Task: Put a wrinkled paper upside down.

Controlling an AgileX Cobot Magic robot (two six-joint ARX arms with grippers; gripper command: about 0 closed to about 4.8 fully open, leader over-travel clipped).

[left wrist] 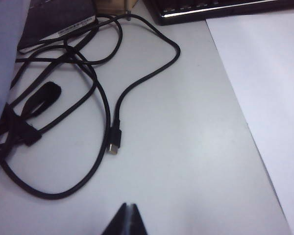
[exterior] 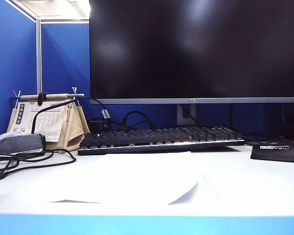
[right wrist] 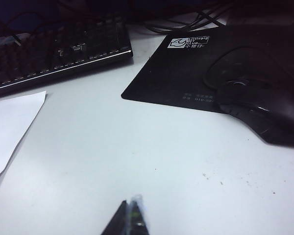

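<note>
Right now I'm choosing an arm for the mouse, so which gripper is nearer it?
Right. The right gripper, shut, hovers over bare table just short of the mouse. The left gripper, shut, is by the black cable, left of the wrinkled paper.

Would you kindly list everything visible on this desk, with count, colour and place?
paper: one, white, front centre of desk, a front corner curled up
keyboard: one, black, behind the paper
monitor: one, black, dark screen, behind the keyboard
calendar: one, white on beige stand, back left
cables: several, black, left of the paper
mouse pad: one, black, right of the keyboard
mouse: one, black, on the pad
desk: one, white
left tool: shut, over bare desk near the cables
right tool: shut, over bare desk near the pad
</note>
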